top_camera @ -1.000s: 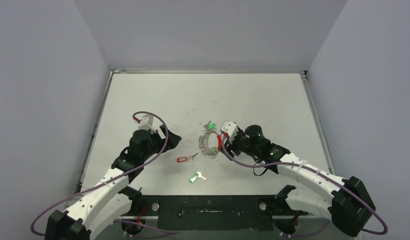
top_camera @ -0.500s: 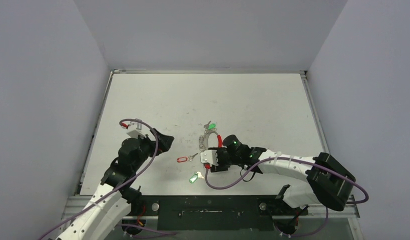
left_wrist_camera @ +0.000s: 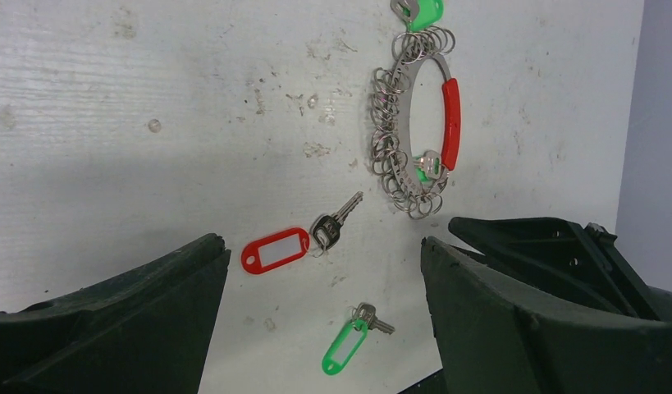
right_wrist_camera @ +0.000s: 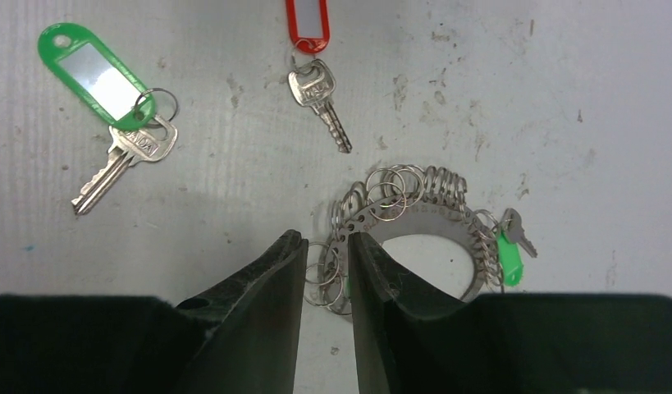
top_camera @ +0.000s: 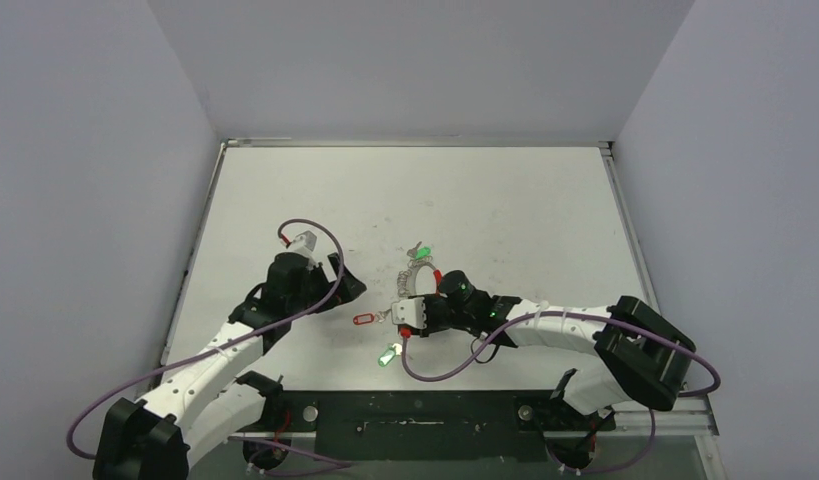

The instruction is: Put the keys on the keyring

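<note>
Keys (right_wrist_camera: 316, 86): four are lying, one red-tagged, three green.
Keyring (right_wrist_camera: 431, 215): one, loops lying on the table below my narrow right claw (right_wrist_camera: 324, 240); not gripped.
Left claw (left_wrist_camera: 324, 242): standing wide.

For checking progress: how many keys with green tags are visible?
3. A loose key lies apart from the keyring; a second key is at its far end; a third key at its near end. The right tool may hide others.
</note>
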You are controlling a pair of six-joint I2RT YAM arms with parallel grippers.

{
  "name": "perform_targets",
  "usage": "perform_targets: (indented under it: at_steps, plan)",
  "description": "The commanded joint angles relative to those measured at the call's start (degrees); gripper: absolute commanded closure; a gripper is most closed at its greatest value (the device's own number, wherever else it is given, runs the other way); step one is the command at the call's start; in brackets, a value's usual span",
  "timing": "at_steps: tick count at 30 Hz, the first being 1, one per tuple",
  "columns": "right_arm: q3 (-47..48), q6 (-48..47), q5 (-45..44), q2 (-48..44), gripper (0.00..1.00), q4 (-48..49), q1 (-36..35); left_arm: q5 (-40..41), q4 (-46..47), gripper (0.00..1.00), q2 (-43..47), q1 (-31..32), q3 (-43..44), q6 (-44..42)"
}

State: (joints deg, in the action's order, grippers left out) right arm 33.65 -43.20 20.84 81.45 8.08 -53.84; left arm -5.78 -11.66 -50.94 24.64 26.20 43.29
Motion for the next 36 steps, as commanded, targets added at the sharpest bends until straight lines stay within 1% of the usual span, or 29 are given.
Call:
perform_targets:
  at_steps: [1, 8, 11, 17, 26, 33, 36]
  plan:
    - [0.44, -0.05, -2.98, 1.62, 0.73, 7.74, -0.57, -4.38, 5.08, 0.14, -2.53, -0.45, 3.11, 0.44]
    - [2.34, -2.14, -2.39, 4.92, 0.73, 6.24, -0.59, -4.42, 5.95, 0.14, -3.07, -0.47, 2.81, 1.01]
    - [3.16, -2.32, -3.47, 5.9, 0.74, 5.29, -0.63, -4.15, 5.85, 0.14, -2.49, -0.47, 2.64, 1.14]
    - [3.5, -2.41, -5.3, 7.19, 0.74, 6.15, -0.56, -3.79, 6.29, 0.14, -1.87, -0.47, 1.95, 1.45]
    - [4.26, -2.15, -6.59, 9.12, 0.78, 6.12, -0.57, -3.84, 6.5, 0.14, -1.92, -0.47, 1.76, 1.54]
    - [4.67, -2.13, -8.6, 10.69, 0.83, 6.37, -0.64, -3.67, 6.45, 0.14, -1.24, -0.47, 1.62, 1.54]
    - [4.83, -2.18, -8.71, 11.01, 0.88, 6.47, -0.63, -3.54, 6.18, 0.14, -0.9, -0.47, 1.56, 1.49]
